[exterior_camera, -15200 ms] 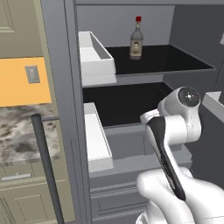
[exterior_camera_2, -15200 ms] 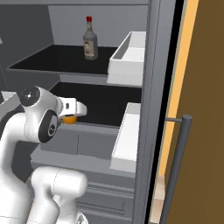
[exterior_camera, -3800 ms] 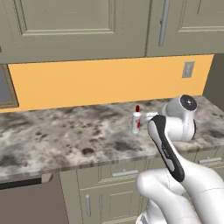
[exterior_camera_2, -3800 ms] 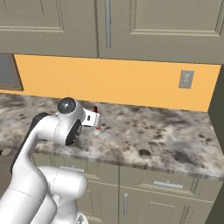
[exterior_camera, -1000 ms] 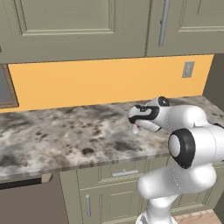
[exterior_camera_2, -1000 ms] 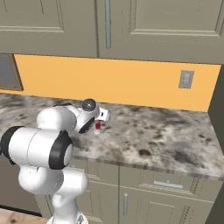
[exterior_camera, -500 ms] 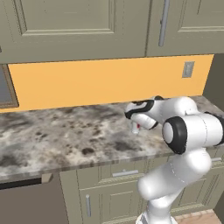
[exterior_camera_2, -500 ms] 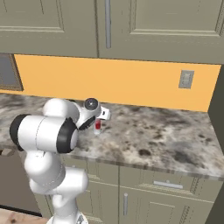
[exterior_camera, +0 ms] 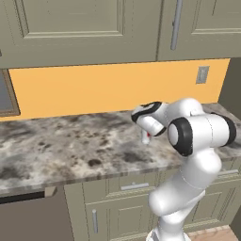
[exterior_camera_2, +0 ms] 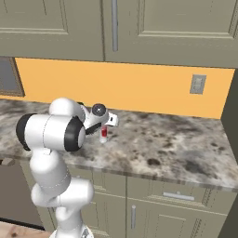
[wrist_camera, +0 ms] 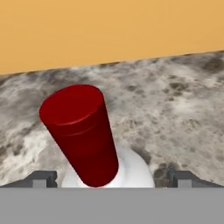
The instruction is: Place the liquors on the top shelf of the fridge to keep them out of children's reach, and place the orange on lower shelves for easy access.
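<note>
Now, from the left base view, I had the white arm's two-finger gripper (exterior_camera: 145,136) lowered over the red-capped liquor bottle (exterior_camera: 147,138) standing on the mottled grey stone counter (exterior_camera: 70,146), below the orange wall; half a second earlier the hand sat a touch lower, so it had risen slightly

From the right base view, I saw the same bottle (exterior_camera_2: 104,133) upright on the counter (exterior_camera_2: 176,148), its red cap and neck showing just under the hand, with the gripper (exterior_camera_2: 106,126) directly above it and the beige cupboard doors (exterior_camera_2: 167,28) overhead

From the hand view, the red cap (wrist_camera: 81,133) loomed large and tilted between the two dark finger tips (wrist_camera: 41,179), which stood wide apart on either side without touching it; the pincer was fully spread and gripped nothing

My judgement was that the approach was nearly finished: the fingers bracketed the neck, and closing on it would come next, before carrying this bottle to the fridge's top shelf
</note>
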